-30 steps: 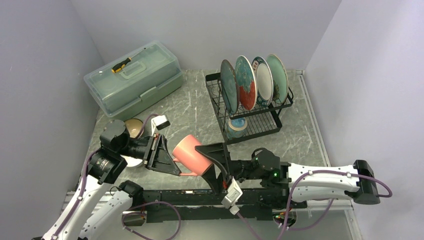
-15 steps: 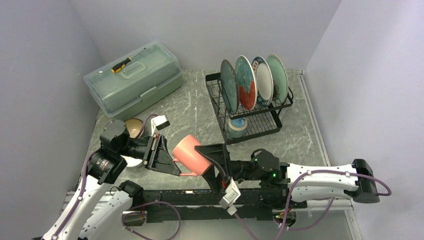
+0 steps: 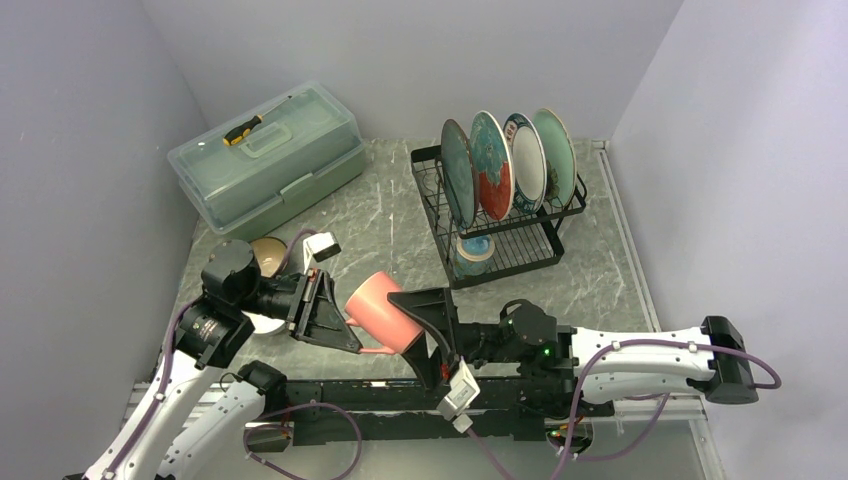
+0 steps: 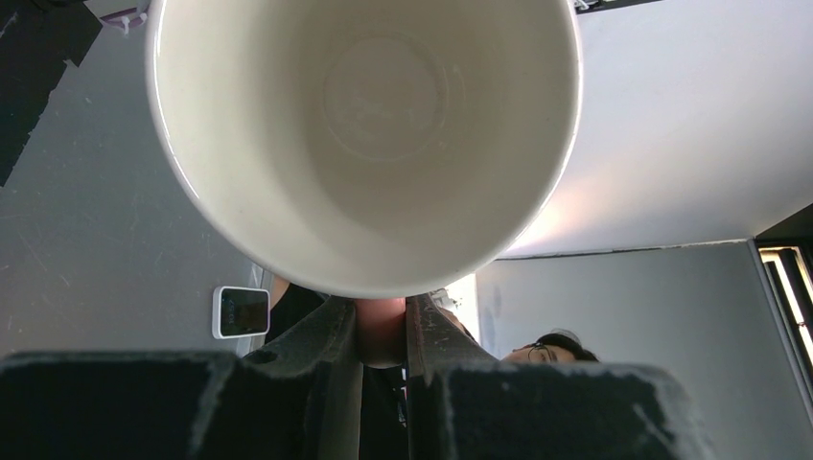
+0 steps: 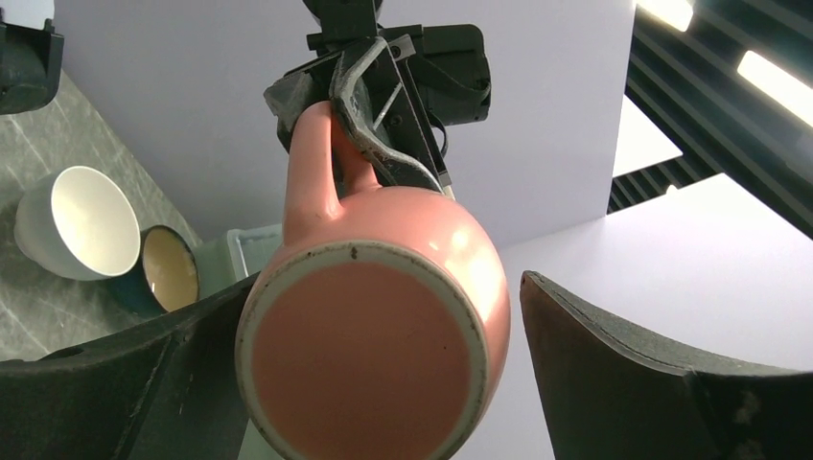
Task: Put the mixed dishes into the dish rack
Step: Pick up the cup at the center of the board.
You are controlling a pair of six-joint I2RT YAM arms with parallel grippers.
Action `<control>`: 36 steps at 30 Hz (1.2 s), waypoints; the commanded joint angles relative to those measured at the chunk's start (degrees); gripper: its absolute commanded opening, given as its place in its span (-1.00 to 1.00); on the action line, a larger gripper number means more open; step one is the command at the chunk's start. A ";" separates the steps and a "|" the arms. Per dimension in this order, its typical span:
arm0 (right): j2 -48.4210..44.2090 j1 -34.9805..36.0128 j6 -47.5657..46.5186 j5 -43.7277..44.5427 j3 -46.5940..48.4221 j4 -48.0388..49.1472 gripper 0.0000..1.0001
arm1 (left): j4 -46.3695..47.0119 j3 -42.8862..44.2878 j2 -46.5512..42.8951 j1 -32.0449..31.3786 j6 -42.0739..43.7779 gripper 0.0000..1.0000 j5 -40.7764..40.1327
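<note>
Between the right jaws, spread wide, hung the pink mug (image 5: 374, 287), base-first; the left jaws clamped its handle (image 4: 382, 331), apparently presenting it for handover.

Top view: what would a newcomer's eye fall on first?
The pink mug, held in the air at front centre: the left gripper is shut on its handle, and the right gripper, open, flanks its base. Behind, at right, four plates stand upright in the rack.
</note>
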 commanded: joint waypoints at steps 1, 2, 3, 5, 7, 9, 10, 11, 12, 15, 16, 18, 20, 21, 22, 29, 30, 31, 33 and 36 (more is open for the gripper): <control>0.47 0.40 0.31 0.04 0.85 3.63 0.93 | 3.06 1.60 -0.60 -0.15 2.14 -1.00 1.48; 0.70 0.44 0.32 0.02 0.91 3.54 0.91 | 3.35 1.50 -0.62 -0.15 1.94 -1.00 1.50; 0.78 0.45 0.32 0.06 1.02 3.53 0.89 | 3.42 1.46 -0.65 -0.15 1.92 -1.00 1.54; 1.04 0.43 0.26 0.27 1.28 3.21 0.83 | 3.05 1.53 -0.75 -0.15 2.27 -1.00 1.48; 1.22 0.45 0.38 0.34 1.45 2.86 0.74 | 2.61 1.50 -0.87 -0.15 2.44 -1.00 1.55; 1.36 0.44 0.34 0.20 1.63 2.55 0.57 | 2.66 1.40 -0.88 -0.15 2.30 -1.00 1.55; 1.26 0.45 0.28 0.29 1.85 2.17 0.47 | 2.64 1.37 -0.88 -0.13 2.34 -1.00 1.53; 1.24 0.45 0.31 0.26 1.97 1.65 0.37 | 2.49 1.39 -0.87 -0.15 2.50 -1.00 1.50; 1.20 0.49 0.25 0.36 2.24 1.04 0.27 | 2.39 1.39 -0.77 -0.15 2.61 -1.00 1.44; 1.02 0.45 0.34 0.52 2.77 -0.01 -0.06 | 1.87 1.48 -0.77 -0.15 2.90 -1.00 1.30; 0.93 0.45 0.47 0.61 2.67 0.06 -0.12 | 1.23 1.60 -0.74 -0.15 3.34 -0.98 1.12; 0.89 0.45 0.83 0.94 2.58 0.44 -0.22 | -1.00 2.01 -0.56 -0.15 4.99 -0.84 0.82; 0.69 0.45 1.54 1.18 2.50 0.45 -0.30 | -3.13 2.37 -0.34 -0.15 6.56 -0.59 0.46; 0.58 0.45 1.75 1.35 2.41 0.54 -0.33 | -4.26 2.69 -0.22 -0.15 7.51 -0.50 0.27; 0.49 0.45 1.95 1.68 2.29 0.79 -0.36 | -5.43 2.97 -0.15 -0.15 8.44 -0.42 -0.03; -0.49 0.45 3.58 4.35 2.30 0.24 -0.46 | -15.98 5.49 0.96 -0.14 16.55 -0.02 -2.36; -0.63 0.45 3.75 5.03 2.31 0.20 -0.47 | -16.56 5.59 0.86 -0.15 17.04 0.01 -2.60; -0.77 0.45 3.94 5.58 2.27 0.21 -0.49 | -17.41 5.61 0.89 -0.15 17.72 0.05 -2.82; -1.02 0.45 4.34 6.65 2.49 0.03 -0.51 | -20.15 6.08 1.21 -0.14 19.76 0.08 -3.48; -1.14 0.43 4.79 8.29 3.12 -0.80 -0.52 | -23.23 6.15 1.35 -0.15 22.33 0.11 -4.32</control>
